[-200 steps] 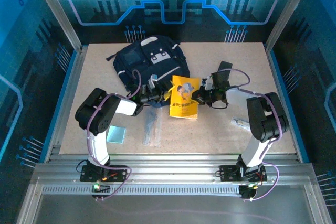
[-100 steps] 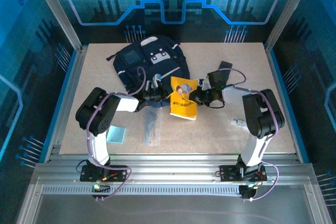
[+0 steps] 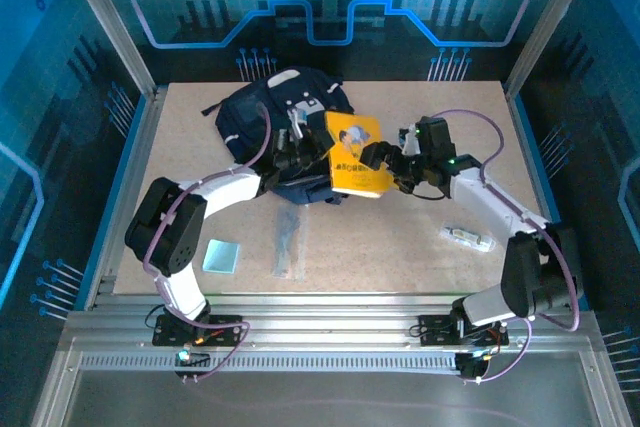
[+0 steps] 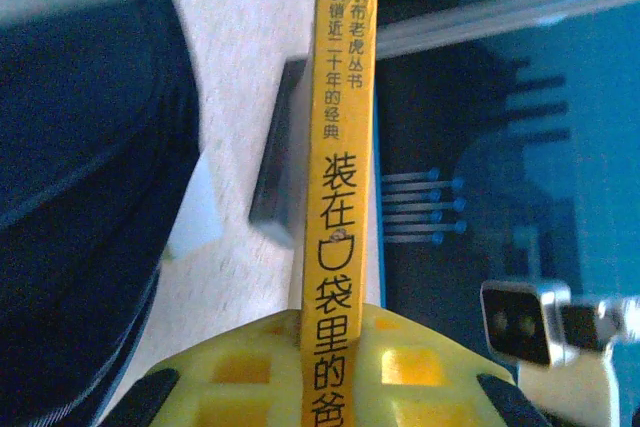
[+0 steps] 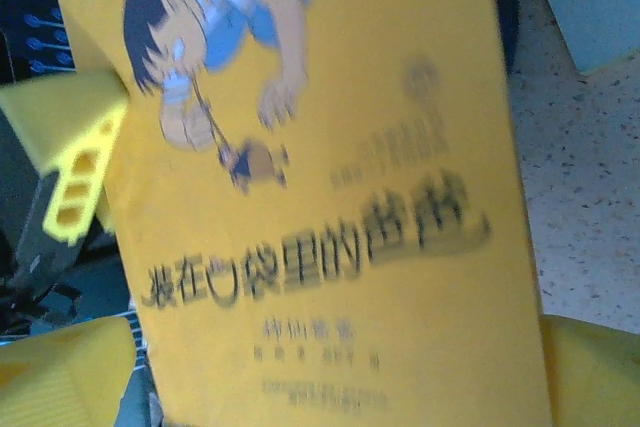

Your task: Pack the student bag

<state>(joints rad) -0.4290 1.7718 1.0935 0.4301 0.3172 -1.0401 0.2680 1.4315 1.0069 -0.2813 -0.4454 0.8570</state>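
left fingers [image 3: 308,157] are clamped on the spine edge of the yellow book [image 3: 355,157]. in the left wrist view the book [image 4: 340,147] is seen edge-on, pinched between them. right fingers [image 3: 377,155] are spread wide at the book's opposite side. in the right wrist view one finger [image 5: 60,372] is seen off each lower corner of the cover, and no grip is shown.

the student bag [image 3: 270,112] is laid on the far, left-of-centre part of the tabletop [image 3: 450,117], beyond and to the left of the held book, and its near right part is overlapped by the book. the bag's dark fabric [image 4: 80,207] is seen just beside the left fingers. whether the bag's mouth is open cannot be told.

the book's long axis is run roughly far-to-near, a little tilted, with the cover turned up. the left arm is judged the nearer to the bag and the only one with a hold, but the right fingers are expected to be closed on the book next, with the left ones then opened.

a clear slim pouch [image 3: 288,244] with blue-grey contents, a pale blue card [image 3: 221,255] and a small white item [image 3: 468,237] lie on the near tabletop, the pouch's far end right at the bag's near edge.
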